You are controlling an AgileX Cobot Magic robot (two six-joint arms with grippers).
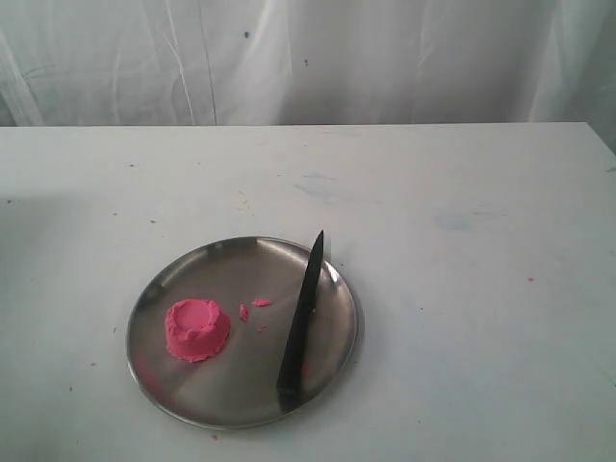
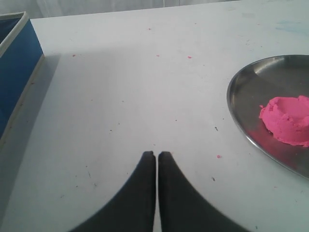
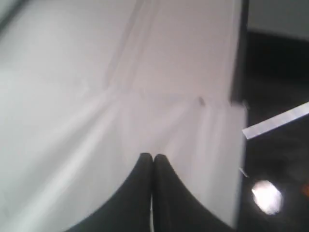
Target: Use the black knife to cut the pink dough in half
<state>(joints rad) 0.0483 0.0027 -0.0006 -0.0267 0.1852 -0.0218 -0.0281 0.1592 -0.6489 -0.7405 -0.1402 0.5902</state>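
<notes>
- I'm seeing the pink dough (image 1: 196, 329) sitting on the steel plate's (image 1: 241, 252) left half — the black knife (image 1: 301, 322) lying on the right half, crumbs (image 1: 252, 308) between.
- I'm holding the left gripper (image 2: 157, 154) and right gripper (image 3: 152, 157) pinched together, empty — the left hovering beside the plate, a blue box (image 2: 14, 72) farther off.

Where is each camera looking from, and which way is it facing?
Exterior view: raised at the table's near edge, looking down across the steel plate, pink dough and black knife toward a curtain; no arm shows.
Left wrist view: low over the table behind the shut left gripper, facing the plate's rim and dough, with a blue box alongside.
Right wrist view: behind the shut right gripper, blurred, facing white cloth.
Shared: exterior and left wrist both show plate and dough.
</notes>
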